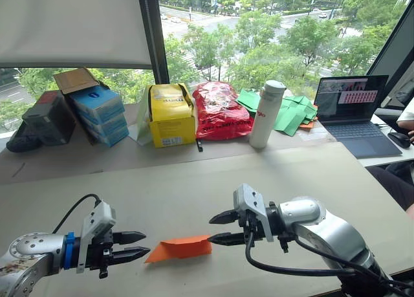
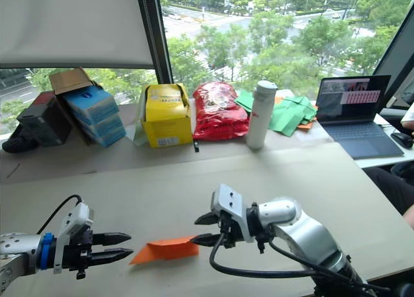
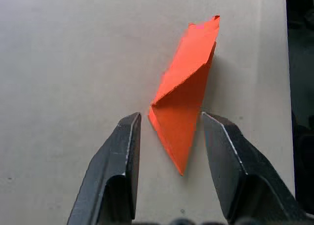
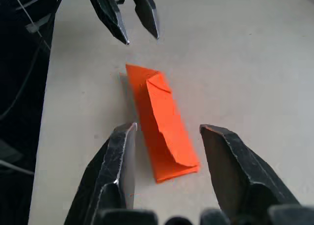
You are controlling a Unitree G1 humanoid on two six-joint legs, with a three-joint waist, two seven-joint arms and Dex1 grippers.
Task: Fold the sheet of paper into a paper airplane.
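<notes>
Lower left of the head view: left gripper [image 1: 141, 244], jaws apart, tips just short of the pointed end of the paper airplane [image 1: 180, 248]. Bottom centre: that orange wedge lying flat on the table [image 1: 194, 187], folded, flaps layered, between the two grippers. Just right of it: right gripper [image 1: 220, 228], jaws spread, lower finger at the paper's blunt end; whether touching, cannot tell. Upper frame, along the window: yellow box [image 1: 171, 114], red bag [image 1: 218, 110], white bottle [image 1: 266, 113], laptop [image 1: 354, 113].

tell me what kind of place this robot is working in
Probably an upper-floor office or lab: a large window looks down on trees and a road, an open dark laptop sits on a desk, and cardboard supply boxes line the sill.
</notes>
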